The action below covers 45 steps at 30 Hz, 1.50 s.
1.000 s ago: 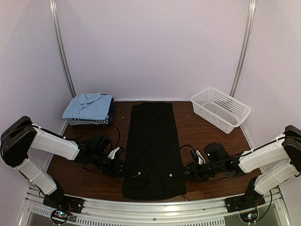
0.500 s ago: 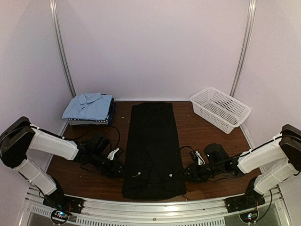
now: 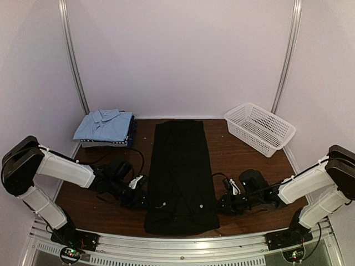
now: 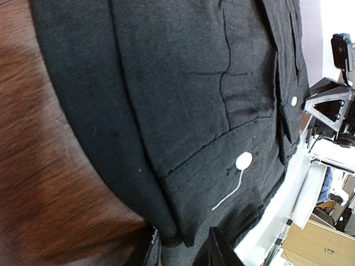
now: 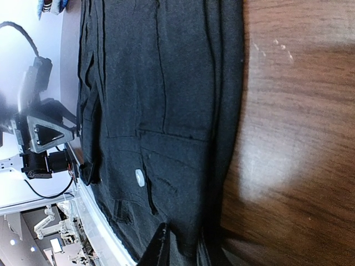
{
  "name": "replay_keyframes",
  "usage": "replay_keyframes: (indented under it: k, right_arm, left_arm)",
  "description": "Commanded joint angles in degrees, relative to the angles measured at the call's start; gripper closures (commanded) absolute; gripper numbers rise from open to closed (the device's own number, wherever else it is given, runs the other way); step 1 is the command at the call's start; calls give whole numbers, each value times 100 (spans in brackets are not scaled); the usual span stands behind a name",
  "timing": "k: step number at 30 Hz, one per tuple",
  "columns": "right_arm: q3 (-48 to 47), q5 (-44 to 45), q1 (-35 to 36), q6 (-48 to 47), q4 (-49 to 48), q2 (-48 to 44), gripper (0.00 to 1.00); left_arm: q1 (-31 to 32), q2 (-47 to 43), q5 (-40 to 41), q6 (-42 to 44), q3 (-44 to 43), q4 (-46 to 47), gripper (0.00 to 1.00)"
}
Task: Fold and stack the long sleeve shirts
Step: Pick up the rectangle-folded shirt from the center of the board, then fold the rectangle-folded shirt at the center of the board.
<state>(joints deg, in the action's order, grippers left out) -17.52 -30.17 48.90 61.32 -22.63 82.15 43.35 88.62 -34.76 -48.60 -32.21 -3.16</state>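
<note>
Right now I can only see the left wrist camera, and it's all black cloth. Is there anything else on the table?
Observer: Yes, a white basket sits at the far right corner.
Operator: Any more shirts?
Observer: A light blue shirt lies folded on darker ones at the far left.
Operator: Is the black shirt all folded?
Observer: Not yet; the black shirt lies as a long narrow strip, from the near edge toward the back wall.
</note>
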Motion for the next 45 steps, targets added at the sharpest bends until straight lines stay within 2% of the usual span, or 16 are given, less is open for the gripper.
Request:
replay_keyframes:
  k: [1,4,9,20,29,34,39,45]
  right_arm:
    - [-85,-51,36,-48,28,73,83]
    - [-76,-56,40,-50,7,97,85]
    - [-85,-112,46,-43,-77,158,88]
    - [-154,-150,49,-37,-68,36,100]
    - [-473,-128,52,-64,292,-409,100]
    - [-902,43,28,-307,740,-553,100]
    - [-1468,50,-286,-570,708,-158,100]
    - [-2457,-20,-878,-976,621,808,100]
  left_arm:
    - [54,50,200,109,28,-513,65]
    - [59,70,296,132,22,-606,63]
    - [173,223,424,110,-131,-634,65]
    - [255,327,90,-163,-238,-255,100]
    - [215,-138,-166,-472,-368,-147,100]
    - [-51,-348,-450,-694,-412,143,100]
    - [-483,-123,-866,-800,-691,619,100]
    - [-1130,454,-1240,-1318,-1230,1476,100]
